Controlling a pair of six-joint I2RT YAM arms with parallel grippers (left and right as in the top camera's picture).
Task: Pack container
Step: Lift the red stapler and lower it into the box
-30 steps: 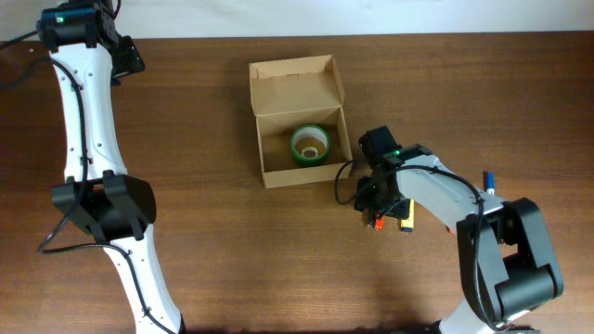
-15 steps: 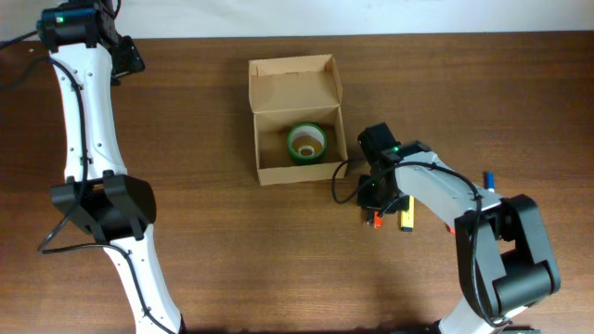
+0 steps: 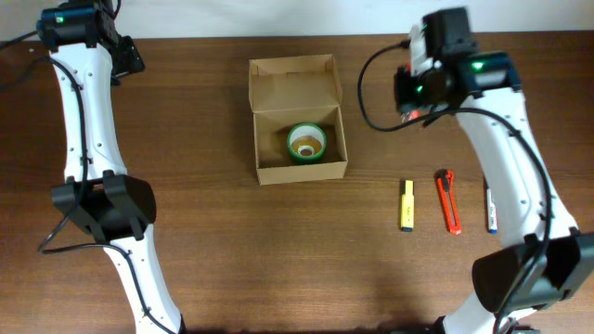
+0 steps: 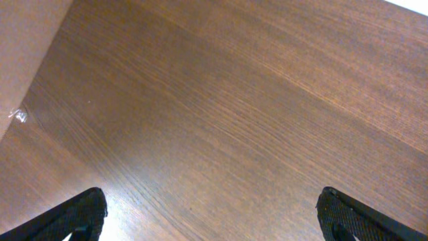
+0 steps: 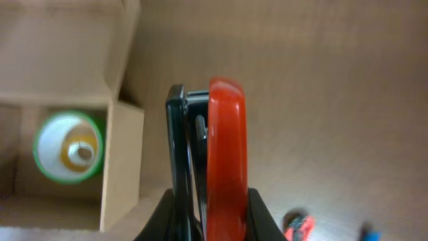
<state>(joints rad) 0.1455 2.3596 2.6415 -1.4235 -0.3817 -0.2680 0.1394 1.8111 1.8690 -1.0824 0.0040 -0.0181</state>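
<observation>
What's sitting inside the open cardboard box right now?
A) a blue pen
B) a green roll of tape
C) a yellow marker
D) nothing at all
B: a green tape roll lies on the floor of the container, while the yellow marker and blue pen lie outside it.

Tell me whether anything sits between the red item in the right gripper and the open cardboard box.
Nothing visible does. The right gripper holds the red-and-black item over bare table right of the cardboard box; its flap lid is folded back, and only a green tape roll lies inside.
</observation>
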